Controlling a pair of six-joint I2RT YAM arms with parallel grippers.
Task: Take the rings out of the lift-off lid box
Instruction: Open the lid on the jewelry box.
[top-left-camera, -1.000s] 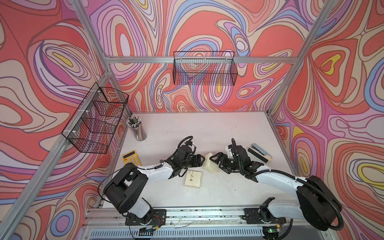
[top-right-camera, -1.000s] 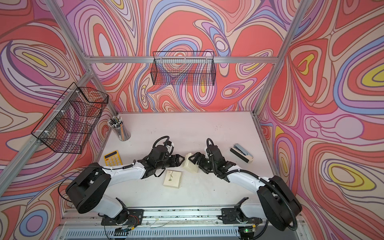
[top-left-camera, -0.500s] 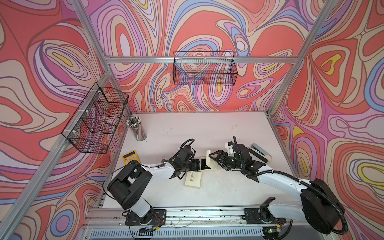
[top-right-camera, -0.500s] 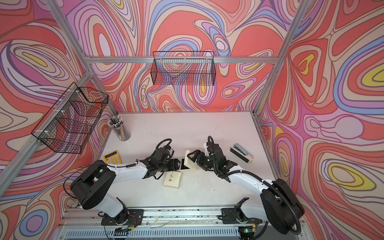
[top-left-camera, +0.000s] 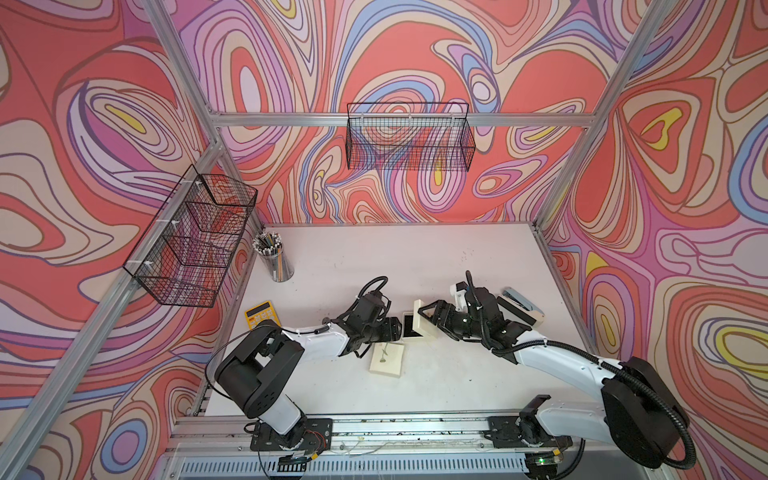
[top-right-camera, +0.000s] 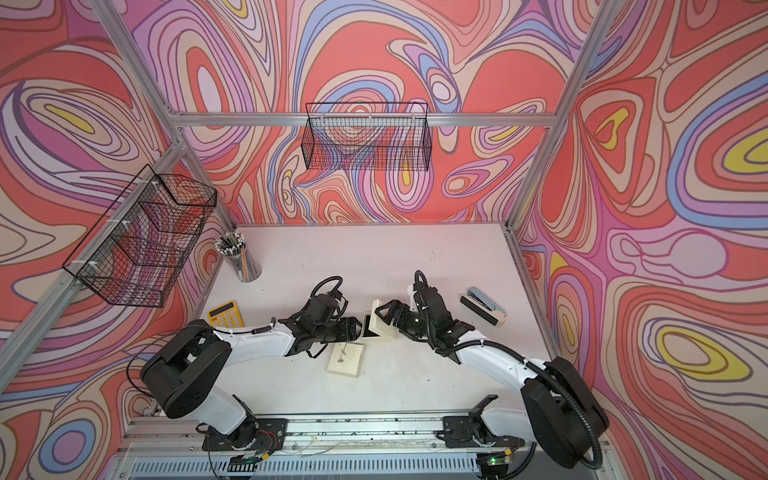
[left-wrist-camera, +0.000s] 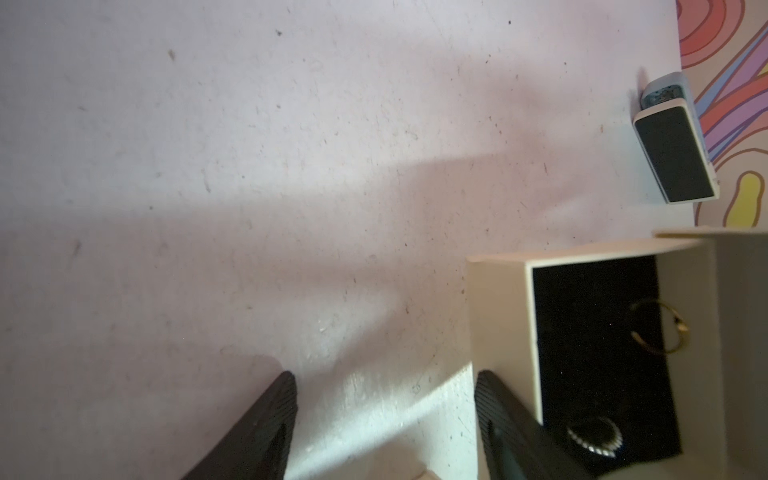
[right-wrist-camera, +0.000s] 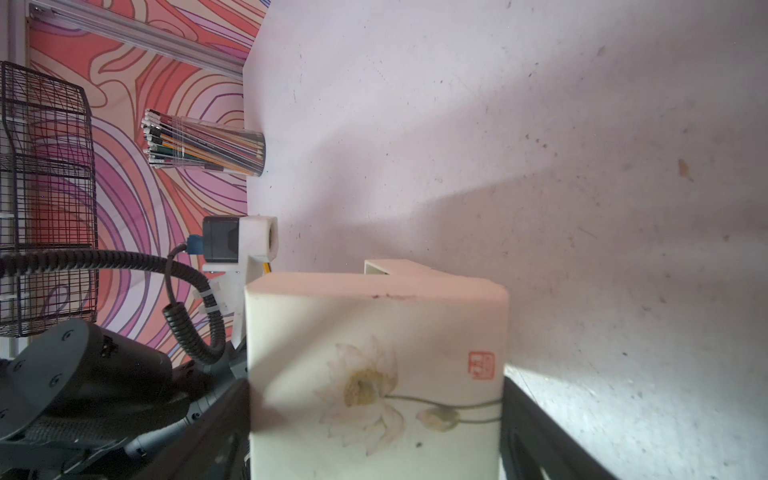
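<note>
The lift-off lid box (top-left-camera: 417, 339) (top-right-camera: 375, 338) stands mid-table with its black lining showing. In the left wrist view two rings lie on that lining: a thin band (left-wrist-camera: 683, 329) by the lid's edge and a twisted one (left-wrist-camera: 593, 448) near my finger. My right gripper (top-left-camera: 434, 320) (right-wrist-camera: 376, 415) is shut on the cream lotus-printed lid (top-left-camera: 424, 323) (right-wrist-camera: 374, 374), holding it tilted above the box. My left gripper (top-left-camera: 395, 328) (left-wrist-camera: 384, 382) is open beside the box, with one finger (left-wrist-camera: 498, 415) along its outer wall.
A second flat cream box (top-left-camera: 387, 360) lies just in front of the left gripper. A stapler (top-left-camera: 521, 307) is right of the right wrist. A yellow calculator (top-left-camera: 259, 318) and a pencil cup (top-left-camera: 274, 255) sit at the left; wire baskets hang on the walls.
My right gripper has lifted and tilted the lid off the box, uncovering the black lining. The left gripper stays open beside the box.
</note>
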